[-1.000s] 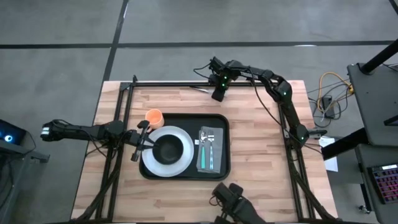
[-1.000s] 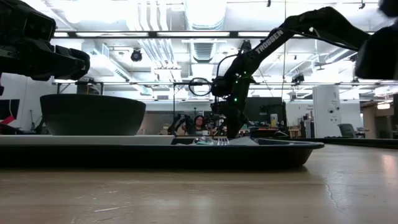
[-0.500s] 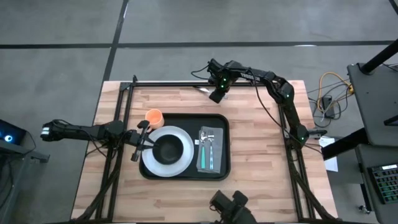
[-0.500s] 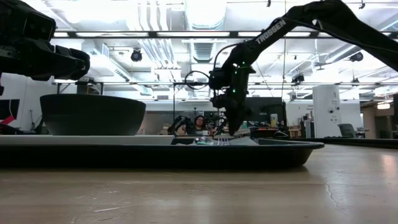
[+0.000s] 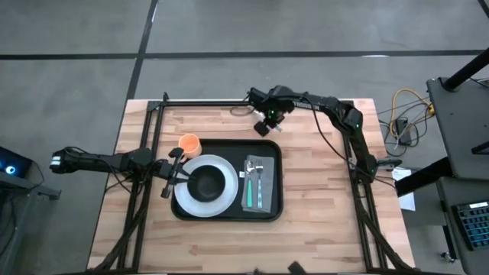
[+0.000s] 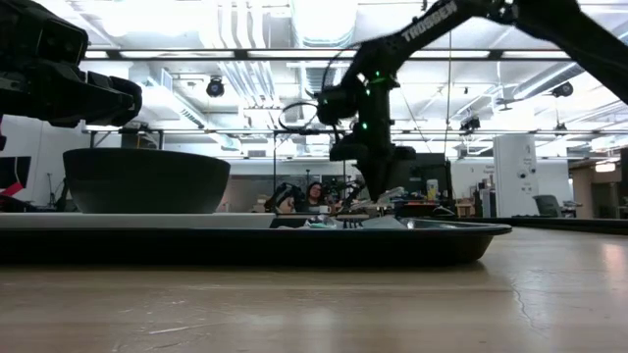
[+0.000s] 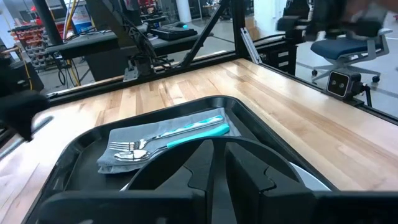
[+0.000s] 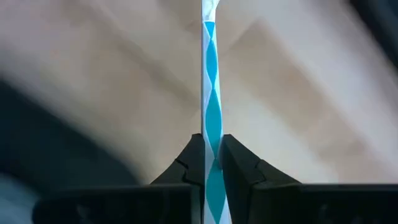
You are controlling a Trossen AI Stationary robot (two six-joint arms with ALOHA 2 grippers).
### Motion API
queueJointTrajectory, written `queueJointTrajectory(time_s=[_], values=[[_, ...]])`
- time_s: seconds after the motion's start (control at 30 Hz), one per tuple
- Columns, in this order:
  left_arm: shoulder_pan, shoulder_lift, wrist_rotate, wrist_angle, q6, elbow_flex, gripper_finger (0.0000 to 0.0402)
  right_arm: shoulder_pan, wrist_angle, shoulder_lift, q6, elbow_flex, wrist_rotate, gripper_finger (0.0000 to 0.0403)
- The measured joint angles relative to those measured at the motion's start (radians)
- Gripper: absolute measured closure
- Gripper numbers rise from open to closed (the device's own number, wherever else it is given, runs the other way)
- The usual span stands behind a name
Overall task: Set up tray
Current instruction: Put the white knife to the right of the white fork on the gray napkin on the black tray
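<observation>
The black tray (image 5: 229,142) lies mid-table and carries a white plate (image 5: 221,200) with a dark bowl (image 5: 205,182) on it. Beside the plate lies a grey napkin (image 5: 257,192) with a fork and a spoon on top. An orange cup (image 5: 189,143) stands in the tray's far left corner. My right gripper (image 5: 267,128) points down just beyond the tray's far rim, shut on the blue-and-white patterned handle of a table knife. My left gripper (image 5: 182,174) waits shut at the plate's left edge, above the bowl (image 6: 147,181), with nothing between its fingers. My right gripper pinches the knife's handle (image 8: 211,140) between its two fingers (image 8: 235,158), which come from above and point down. The knife runs on past the fingertips over the wooden tabletop. Whether its far end touches the table cannot be told.
Bare wooden tabletop (image 5: 321,176) spreads to the right of the tray and along the near edge. A black frame rail (image 5: 199,102) runs along the far edge. People and desks show in the room behind the table in the low view.
My right gripper has come from the table's far edge toward the tray's far rim, rising a little and rolling about its downward-pointing line. The knife has stayed in its shut fingers.
</observation>
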Motion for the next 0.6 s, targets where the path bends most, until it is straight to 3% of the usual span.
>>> queueJointTrajectory(time_s=[0.27, 0.6], values=[[0.0, 0.0, 0.0, 0.0, 0.0, 0.0, 0.0379, 0.171, -0.006, -0.11, 0.272, -0.086, 0.027, 0.0386], [0.0, -0.001, 0.0, 0.0, 0.0, 0.0, 0.0379, 0.426, -0.008, -0.234, 0.754, -0.222, 0.076, 0.0386]])
